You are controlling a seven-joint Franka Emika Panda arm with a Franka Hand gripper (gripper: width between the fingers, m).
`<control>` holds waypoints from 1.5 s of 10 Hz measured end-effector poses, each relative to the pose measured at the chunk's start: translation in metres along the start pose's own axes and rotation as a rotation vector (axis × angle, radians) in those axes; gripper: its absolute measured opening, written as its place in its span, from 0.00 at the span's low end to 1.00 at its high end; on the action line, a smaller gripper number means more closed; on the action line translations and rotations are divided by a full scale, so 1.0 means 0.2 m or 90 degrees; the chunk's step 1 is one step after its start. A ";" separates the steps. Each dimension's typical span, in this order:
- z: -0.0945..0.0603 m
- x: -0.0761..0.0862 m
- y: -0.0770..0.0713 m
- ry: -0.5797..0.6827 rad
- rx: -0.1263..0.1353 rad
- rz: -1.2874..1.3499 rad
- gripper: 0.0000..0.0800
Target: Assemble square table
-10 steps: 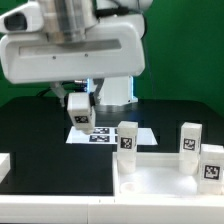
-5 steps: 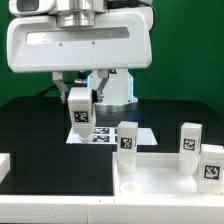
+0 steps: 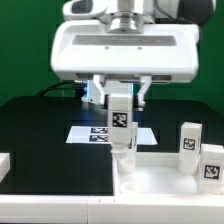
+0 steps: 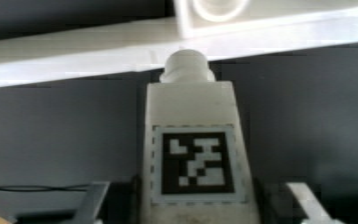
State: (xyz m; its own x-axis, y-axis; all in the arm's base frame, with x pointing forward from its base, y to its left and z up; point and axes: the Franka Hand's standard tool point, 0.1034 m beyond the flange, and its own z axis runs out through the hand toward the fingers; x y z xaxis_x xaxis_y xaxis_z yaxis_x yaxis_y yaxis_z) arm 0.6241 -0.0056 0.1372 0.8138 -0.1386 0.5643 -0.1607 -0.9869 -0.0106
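Note:
My gripper (image 3: 120, 104) is shut on a white block leg (image 3: 120, 120) with a black-and-white tag and holds it tilted in the air. The leg hangs over the corner of the white tray-like tabletop (image 3: 160, 182) at the exterior view's left, and hides most of a leg (image 3: 125, 156) standing there. Two more legs (image 3: 190, 138) (image 3: 211, 163) stand on the tabletop at the exterior view's right. In the wrist view the held leg (image 4: 197, 150) fills the middle between the fingers (image 4: 311, 202), with its rounded peg end (image 4: 186, 66) pointing away from the gripper (image 4: 197, 206).
The marker board (image 3: 88, 133) lies flat on the black table behind the held leg. A white piece (image 3: 4, 164) shows at the edge on the exterior view's left. Green walls close the back. A pale band (image 4: 69, 68) crosses the wrist view beyond the leg.
The arm has carried the leg toward the exterior view's right, from above the marker board to above the tabletop's corner. The grip has stayed the same.

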 end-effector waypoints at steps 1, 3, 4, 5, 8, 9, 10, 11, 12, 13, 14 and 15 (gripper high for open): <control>0.00 0.00 0.01 -0.004 0.000 0.002 0.36; 0.01 -0.01 0.03 -0.013 -0.001 0.002 0.36; 0.02 -0.02 0.08 -0.039 0.000 0.021 0.36; 0.03 -0.03 0.05 -0.052 0.006 0.038 0.36; 0.09 -0.08 0.00 -0.062 0.009 0.030 0.36; 0.09 -0.09 -0.01 -0.064 0.009 0.027 0.36; 0.11 -0.11 -0.01 -0.068 0.008 0.027 0.36; 0.12 -0.12 -0.02 -0.072 0.007 0.024 0.36; 0.15 -0.14 -0.03 -0.075 0.006 0.019 0.36; 0.16 -0.13 -0.03 -0.061 0.003 0.017 0.36; 0.17 -0.13 -0.03 -0.052 -0.001 0.015 0.36; 0.19 -0.15 -0.02 -0.056 -0.002 0.014 0.36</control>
State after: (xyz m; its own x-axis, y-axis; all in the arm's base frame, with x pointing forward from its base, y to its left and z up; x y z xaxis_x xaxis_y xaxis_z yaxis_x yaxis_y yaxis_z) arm 0.6214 0.0003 0.0895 0.8559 -0.1675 0.4893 -0.1814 -0.9832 -0.0193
